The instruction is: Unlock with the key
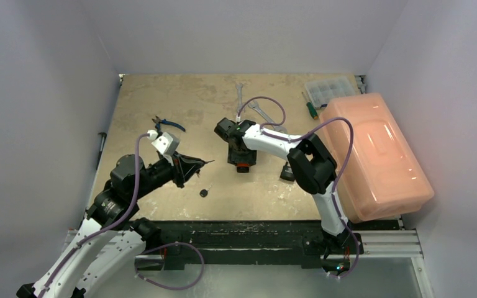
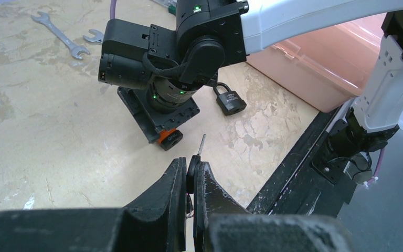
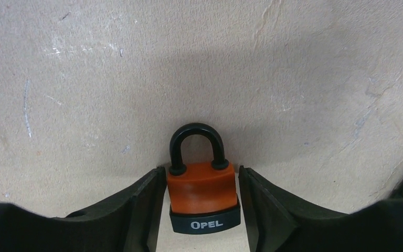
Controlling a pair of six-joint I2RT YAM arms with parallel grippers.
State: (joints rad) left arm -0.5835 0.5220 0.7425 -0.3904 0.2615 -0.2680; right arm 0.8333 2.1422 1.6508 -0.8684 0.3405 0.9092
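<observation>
An orange padlock (image 3: 202,189) with a black shackle and a black "OPEL" base lies flat on the table. It also shows as an orange end (image 2: 170,137) under the right wrist, and from above as the padlock (image 1: 243,167). My right gripper (image 3: 202,170) straddles its body: the left finger touches the side, and the right finger stands a small gap off. The key (image 2: 202,143) has its black head pinched in my left gripper (image 2: 190,169). Its blade points toward the padlock from a short way off. From above, the left gripper (image 1: 195,164) hovers left of the right gripper (image 1: 241,155).
A black padlock (image 2: 230,101) lies right of the orange one, and a second small key (image 1: 204,192) lies near the front. Wrenches (image 1: 261,112), blue pliers (image 1: 168,124), a screwdriver (image 1: 310,108) and a clear organiser (image 1: 329,90) sit at the back. A pink bin (image 1: 379,155) fills the right side.
</observation>
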